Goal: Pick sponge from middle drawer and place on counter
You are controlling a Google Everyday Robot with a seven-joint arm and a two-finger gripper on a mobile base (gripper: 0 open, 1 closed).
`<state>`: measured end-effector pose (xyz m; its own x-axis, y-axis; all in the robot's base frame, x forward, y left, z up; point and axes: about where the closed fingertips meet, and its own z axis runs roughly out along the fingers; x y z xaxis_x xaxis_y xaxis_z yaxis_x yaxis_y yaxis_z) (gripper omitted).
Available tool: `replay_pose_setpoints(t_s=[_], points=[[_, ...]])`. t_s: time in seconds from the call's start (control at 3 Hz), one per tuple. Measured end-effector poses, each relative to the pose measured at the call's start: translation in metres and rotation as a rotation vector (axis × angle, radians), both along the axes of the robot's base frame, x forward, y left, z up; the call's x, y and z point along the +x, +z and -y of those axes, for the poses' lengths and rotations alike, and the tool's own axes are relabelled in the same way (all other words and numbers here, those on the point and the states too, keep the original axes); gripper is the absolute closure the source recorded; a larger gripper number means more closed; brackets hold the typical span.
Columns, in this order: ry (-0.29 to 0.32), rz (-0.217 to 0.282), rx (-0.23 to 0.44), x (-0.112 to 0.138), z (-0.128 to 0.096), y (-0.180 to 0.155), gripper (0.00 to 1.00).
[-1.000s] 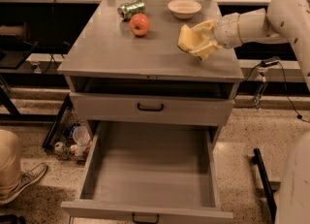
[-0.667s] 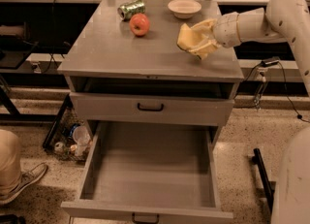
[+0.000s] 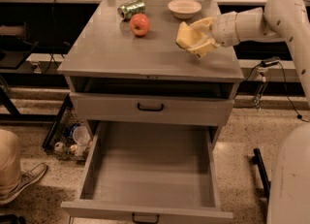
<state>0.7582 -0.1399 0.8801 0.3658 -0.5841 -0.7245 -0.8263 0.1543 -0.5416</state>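
The pale-yellow sponge (image 3: 184, 36) is at my gripper (image 3: 193, 38), which is wide open just above the right side of the grey counter (image 3: 111, 48). The white arm reaches in from the right. The middle drawer (image 3: 152, 169) is pulled fully open at the bottom, its inside bare, its small black handle (image 3: 145, 216) at the front edge.
A red apple (image 3: 139, 24), a green can (image 3: 131, 9) lying on its side and a cream bowl (image 3: 184, 8) stand at the back of the counter. The drawer front above (image 3: 150, 107) is closed. A person's shoe (image 3: 22, 182) is on the floor at left.
The gripper with the sponge has opened over the counter's right side. Nothing else has moved.
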Motion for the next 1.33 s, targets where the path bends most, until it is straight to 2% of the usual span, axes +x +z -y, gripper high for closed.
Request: replay_pose_setpoints(t_s=[0.33,0.67,1.0,1.33], points=[[0.008,-0.002,0.005,0.001,-0.002,0.000,0.00],[0.000,0.010,0.036,-0.002,0.005,0.004,0.00],[-0.068,0.049,0.075,-0.011,0.038,0.016,0.00],[-0.169,0.114,0.086,-0.030,0.088,0.040,0.00]])
